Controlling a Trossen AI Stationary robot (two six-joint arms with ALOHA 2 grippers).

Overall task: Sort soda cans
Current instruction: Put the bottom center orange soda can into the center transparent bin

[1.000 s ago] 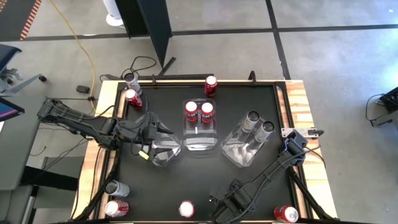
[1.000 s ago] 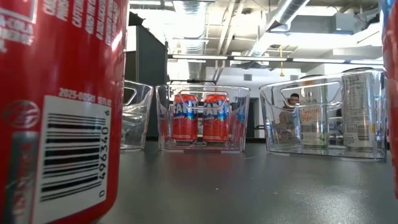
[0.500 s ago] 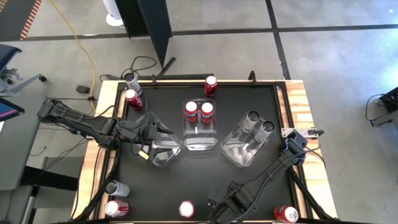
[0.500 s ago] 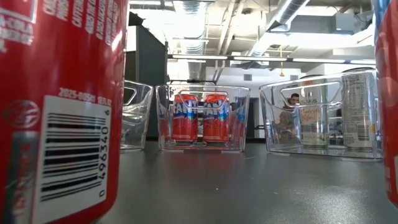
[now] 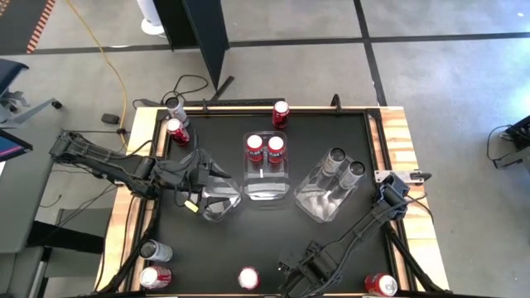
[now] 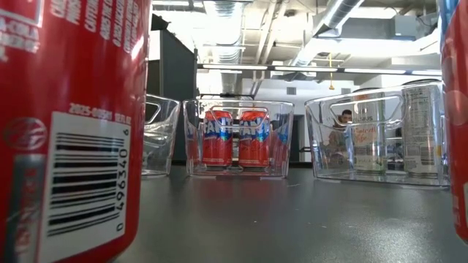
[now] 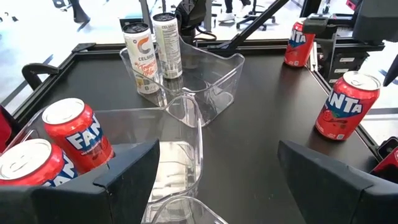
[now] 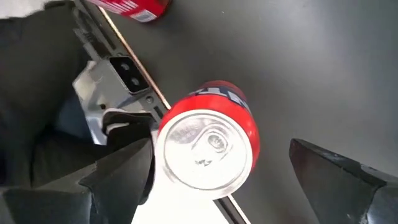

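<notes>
The right tool (image 8: 214,171) hangs released, fingers spread over a red can (image 8: 208,149) at the surface's (image 5: 331,132) near edge. The left tool (image 5: 217,186), also released, reaches low at the leftmost of 3 clear bins (image 5: 219,203); 2 red cans (image 5: 265,149) stand in the middle bin (image 5: 267,178).

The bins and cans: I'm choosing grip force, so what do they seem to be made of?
The bins look like clear, glossy hard plastic: cans show through their walls. The cans seem thin metal, probably aluminium, with silver or black tops and printed glossy sides. The table looks matte black.
</notes>
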